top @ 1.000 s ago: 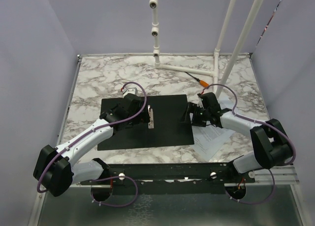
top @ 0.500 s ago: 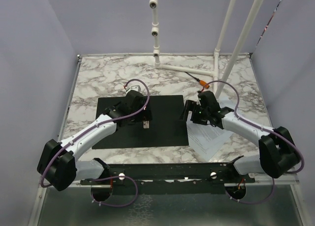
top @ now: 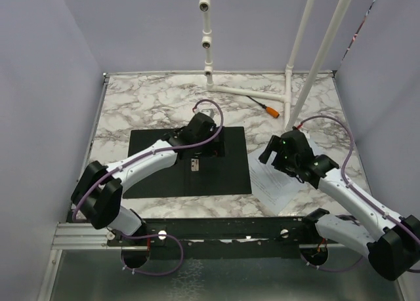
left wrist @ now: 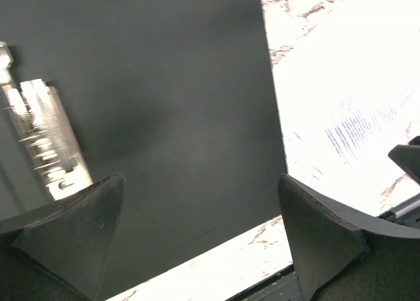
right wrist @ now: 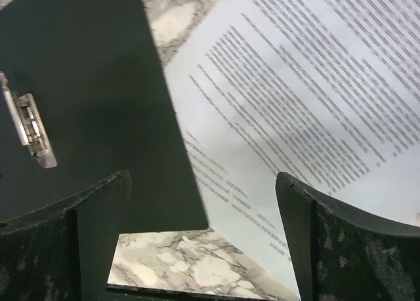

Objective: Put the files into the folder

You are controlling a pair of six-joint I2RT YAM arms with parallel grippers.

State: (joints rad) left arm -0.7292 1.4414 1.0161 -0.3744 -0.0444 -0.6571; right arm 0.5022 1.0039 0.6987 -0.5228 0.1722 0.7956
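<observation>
The folder (top: 157, 176) lies open and flat on the table, black inside up, with its metal spine clip (top: 195, 164) near the middle. My left gripper (top: 211, 147) hovers open over the folder's right half; in its wrist view (left wrist: 203, 242) the clip (left wrist: 46, 137) is at the left and nothing sits between the fingers. The files (top: 279, 180), white printed sheets, lie on the table just right of the folder, one edge tucked against it. My right gripper (top: 269, 154) hangs open above their left part. Its wrist view (right wrist: 203, 235) shows the files (right wrist: 295, 111) beside the folder's corner (right wrist: 85, 104).
An orange-handled screwdriver (top: 262, 105) lies at the back of the marble table (top: 144, 104), beside a white pipe frame (top: 249, 91). Purple walls close in both sides. A black rail (top: 223, 227) runs along the near edge.
My left gripper has swung right across the folder, past the clip. My right arm has drawn back to the right over the files and its jaws have widened. The folder slid slightly left.
</observation>
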